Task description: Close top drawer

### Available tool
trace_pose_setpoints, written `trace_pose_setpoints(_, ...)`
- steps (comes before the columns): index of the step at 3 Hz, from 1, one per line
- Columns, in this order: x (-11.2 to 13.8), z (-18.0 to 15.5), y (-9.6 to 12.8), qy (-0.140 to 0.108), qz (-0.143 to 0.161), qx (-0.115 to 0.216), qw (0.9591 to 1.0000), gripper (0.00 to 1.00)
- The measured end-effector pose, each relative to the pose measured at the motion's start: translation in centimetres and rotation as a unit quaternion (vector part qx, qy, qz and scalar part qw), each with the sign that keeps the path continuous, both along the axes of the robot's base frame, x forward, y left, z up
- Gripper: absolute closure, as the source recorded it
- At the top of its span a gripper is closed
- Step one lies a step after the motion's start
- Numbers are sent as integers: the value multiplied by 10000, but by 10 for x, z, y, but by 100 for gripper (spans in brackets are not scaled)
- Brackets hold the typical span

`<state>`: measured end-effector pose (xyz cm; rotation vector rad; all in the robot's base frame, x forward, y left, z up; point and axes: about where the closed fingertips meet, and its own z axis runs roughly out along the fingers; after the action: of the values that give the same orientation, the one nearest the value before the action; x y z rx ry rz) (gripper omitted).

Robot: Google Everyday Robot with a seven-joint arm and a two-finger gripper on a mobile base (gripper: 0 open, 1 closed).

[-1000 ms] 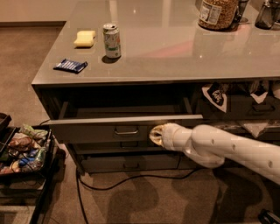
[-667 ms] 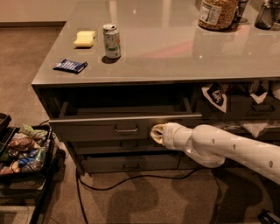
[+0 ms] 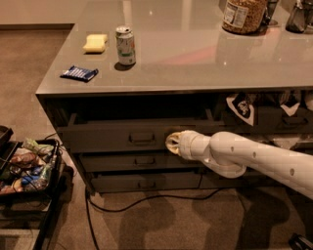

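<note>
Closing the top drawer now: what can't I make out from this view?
Inside of the top drawer: camera view, shadowed under the countertop.
The hand, at the drawer front right of its handle: camera view, contact hidden by the hand itself.
The jar: camera view, cut off by the top edge.

The white arm (image 3: 266,163) enters from the right edge and reaches leftward, rising slightly, with a rounded joint (image 3: 227,160) bulging midway. Its ribbed wrist (image 3: 191,145) runs level into the hand (image 3: 172,142), which points left, close against the front of the top drawer (image 3: 107,137).
</note>
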<state>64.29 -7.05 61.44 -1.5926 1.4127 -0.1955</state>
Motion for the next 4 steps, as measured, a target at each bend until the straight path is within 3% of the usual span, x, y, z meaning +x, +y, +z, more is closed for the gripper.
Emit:
trace_pose_setpoints(2, 25, 5, 7, -86, 47, -41, 9999, 100)
trace_pose_setpoints(3, 54, 9, 13, -145, 105, -88, 9998, 100)
trace_pose_setpoints(4, 54, 9, 13, -145, 105, -88, 9998, 100)
